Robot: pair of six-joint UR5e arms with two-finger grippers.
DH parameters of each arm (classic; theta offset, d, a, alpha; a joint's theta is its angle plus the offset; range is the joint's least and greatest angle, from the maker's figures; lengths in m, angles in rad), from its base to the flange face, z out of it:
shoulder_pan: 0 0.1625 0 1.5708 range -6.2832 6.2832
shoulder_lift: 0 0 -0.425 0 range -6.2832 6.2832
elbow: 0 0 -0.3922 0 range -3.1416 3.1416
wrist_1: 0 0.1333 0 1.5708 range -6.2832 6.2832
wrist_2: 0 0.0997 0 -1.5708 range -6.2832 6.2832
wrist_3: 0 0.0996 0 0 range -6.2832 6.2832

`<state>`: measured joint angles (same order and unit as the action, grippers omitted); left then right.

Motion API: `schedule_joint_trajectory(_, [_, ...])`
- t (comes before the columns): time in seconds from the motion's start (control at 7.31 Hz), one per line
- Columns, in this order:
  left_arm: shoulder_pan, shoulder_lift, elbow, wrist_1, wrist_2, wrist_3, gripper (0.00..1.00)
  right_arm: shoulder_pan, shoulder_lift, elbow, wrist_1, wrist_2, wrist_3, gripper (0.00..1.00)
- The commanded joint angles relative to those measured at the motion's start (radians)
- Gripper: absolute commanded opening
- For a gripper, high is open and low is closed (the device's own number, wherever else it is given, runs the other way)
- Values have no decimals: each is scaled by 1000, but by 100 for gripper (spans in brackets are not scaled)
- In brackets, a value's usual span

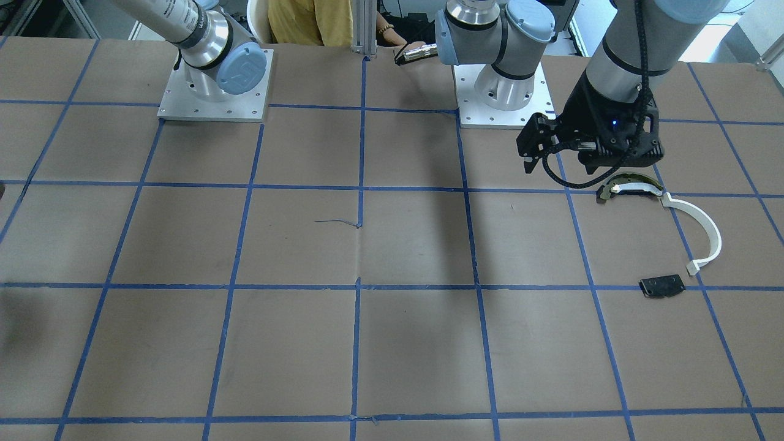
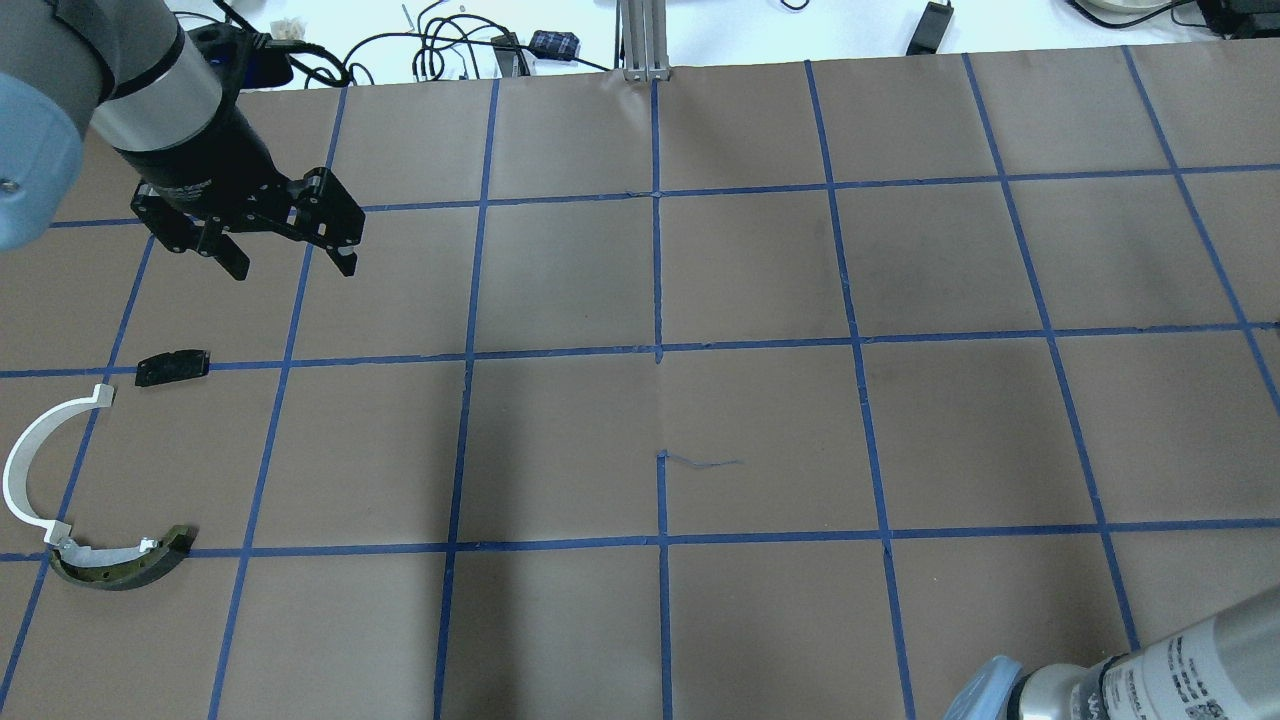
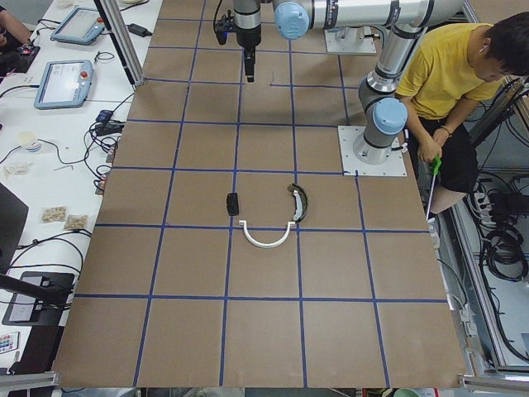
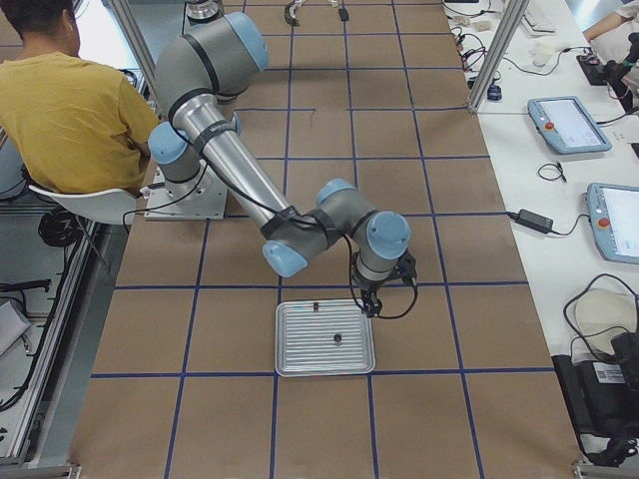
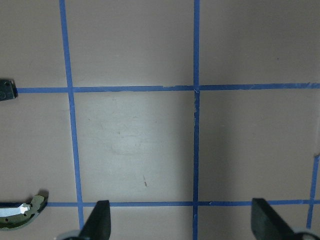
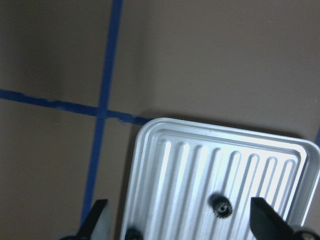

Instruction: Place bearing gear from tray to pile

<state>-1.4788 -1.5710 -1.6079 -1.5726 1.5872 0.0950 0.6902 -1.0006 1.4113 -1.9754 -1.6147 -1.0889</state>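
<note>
A small dark toothed bearing gear (image 6: 220,207) lies on the ribbed metal tray (image 6: 200,131), also in the exterior right view (image 4: 337,339); a second small dark part (image 6: 132,234) lies near the tray's edge. My right gripper (image 6: 180,225) is open and empty, hovering over the tray (image 4: 300,367). The pile lies far off: a white arc strip (image 2: 25,450), a dark olive curved piece (image 2: 120,568) and a flat black plate (image 2: 172,366). My left gripper (image 2: 293,264) is open and empty, above the table just beyond the black plate.
A person in a yellow shirt (image 4: 70,110) sits behind the arm bases (image 1: 213,92). A side bench with tablets and cables (image 3: 66,83) runs along the table's far edge. Blue tape lines grid the brown table.
</note>
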Motion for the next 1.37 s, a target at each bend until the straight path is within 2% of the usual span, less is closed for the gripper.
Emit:
schedule_joint_trajectory(0.0, [0, 0, 0, 0, 0, 0, 100, -54, 88, 0, -129, 3, -81, 100])
schedule_joint_trajectory(0.55, [0, 0, 0, 0, 0, 0, 100, -54, 114, 1, -115, -29, -78, 100])
schedule_joint_trajectory(0.96, [0, 0, 0, 0, 0, 2, 100, -55, 131, 15, -91, -60, -81, 96])
schedule_joint_trajectory(1.23, [0, 0, 0, 0, 0, 2, 100, -55, 128, 29, -92, -80, -81, 83])
